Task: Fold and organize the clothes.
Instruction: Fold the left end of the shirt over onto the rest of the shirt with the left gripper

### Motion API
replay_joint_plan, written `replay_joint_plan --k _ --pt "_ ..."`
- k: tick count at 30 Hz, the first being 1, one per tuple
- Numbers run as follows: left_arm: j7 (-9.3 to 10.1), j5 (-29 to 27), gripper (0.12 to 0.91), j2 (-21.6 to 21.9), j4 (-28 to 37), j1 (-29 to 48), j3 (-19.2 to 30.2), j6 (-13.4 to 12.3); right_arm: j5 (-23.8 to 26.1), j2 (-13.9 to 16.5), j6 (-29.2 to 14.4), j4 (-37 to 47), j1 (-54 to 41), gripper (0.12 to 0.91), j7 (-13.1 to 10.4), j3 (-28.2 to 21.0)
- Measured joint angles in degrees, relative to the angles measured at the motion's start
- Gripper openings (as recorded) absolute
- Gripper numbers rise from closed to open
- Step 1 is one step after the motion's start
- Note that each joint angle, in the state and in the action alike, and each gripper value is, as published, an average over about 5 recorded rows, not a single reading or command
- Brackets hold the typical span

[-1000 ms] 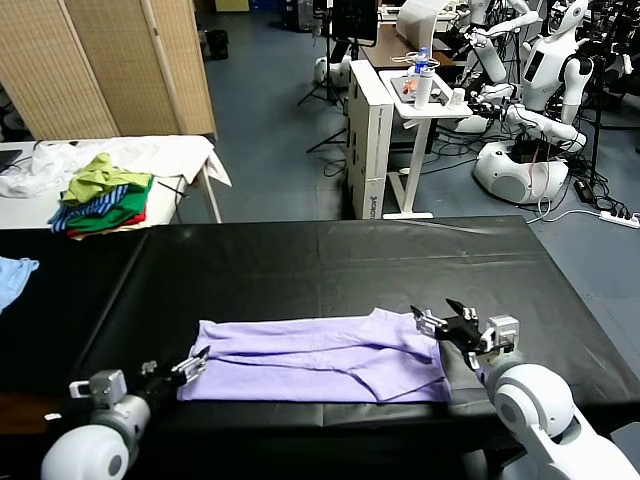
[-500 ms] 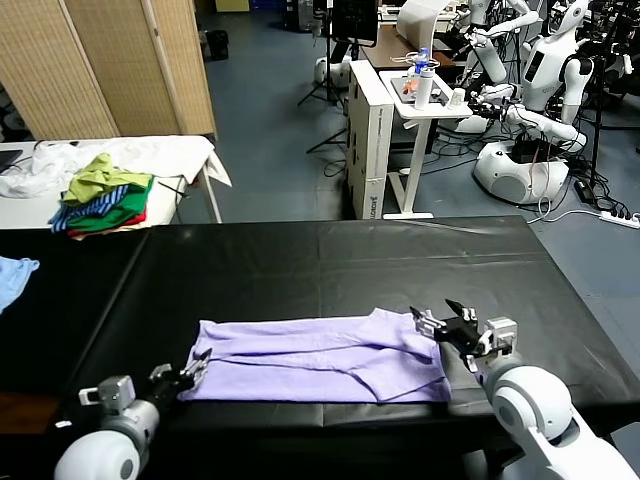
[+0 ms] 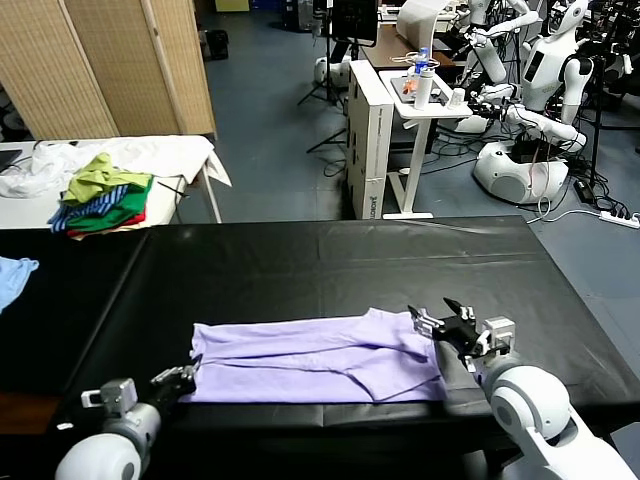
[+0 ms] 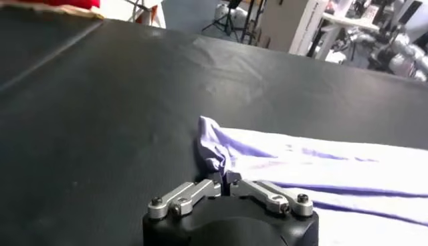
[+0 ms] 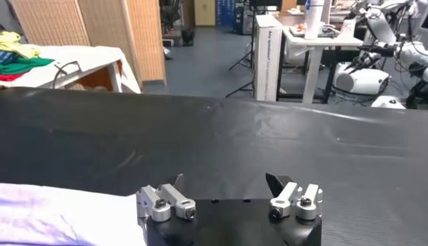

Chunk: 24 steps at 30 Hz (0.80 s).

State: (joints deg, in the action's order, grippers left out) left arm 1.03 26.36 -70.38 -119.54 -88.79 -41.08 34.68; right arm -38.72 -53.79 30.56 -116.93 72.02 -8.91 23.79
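The pale lavender T-shirt point(image 3: 320, 355) lies folded into a long band across the front of the black table point(image 3: 330, 265). My left gripper point(image 3: 190, 372) sits at the band's left end, shut on the middle of the T-shirt's left edge, whose far corner rises in a small peak beyond the jaws. In the left wrist view that gripper point(image 4: 224, 177) shows its jaws closed together on the fabric. My right gripper point(image 3: 436, 322) hovers at the band's right end, open, with nothing between its fingers; in its own view the right gripper point(image 5: 226, 182) stands over bare table beside the cloth point(image 5: 60, 217).
A pile of green, blue-striped and red garments point(image 3: 100, 200) lies on a white table at the back left. A light blue cloth point(image 3: 15, 275) sits at the far left edge. Other robots and a white stand point(image 3: 420, 110) are beyond the table.
My left gripper has closed on the middle of the shirt's left edge and drawn it slightly to the left. The right gripper has stayed open in place.
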Motion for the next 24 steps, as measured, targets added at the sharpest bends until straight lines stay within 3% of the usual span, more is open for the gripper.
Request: replay_joint_plan --k 9,16,20,24 --pt "-2.37 -12.72 0.174 6.88 0.96 -2.01 -3.93 -6.87 0.50 -1.09 -0.18 -0.55 1.40 0.907 -0.03 0.13" --pt "-2.78 -19.59 0.174 11.72 3.34 -3.15 -8.96 -11.54 0.63 -1.54 -0.38 -0.93 2.45 0.907 -0.02 0.42" --pt "-2.34 -18.25 0.174 11.74 2.36 -3.95 -9.85 -11.44 0.61 -1.66 -1.10 -1.26 3.11 0.907 0.05 1.02" --pt "-0.84 -11.69 0.174 10.16 -1.35 -4.78 -8.54 -8.56 0.58 -1.66 -2.31 -1.57 4.01 0.907 0.41 1.95"
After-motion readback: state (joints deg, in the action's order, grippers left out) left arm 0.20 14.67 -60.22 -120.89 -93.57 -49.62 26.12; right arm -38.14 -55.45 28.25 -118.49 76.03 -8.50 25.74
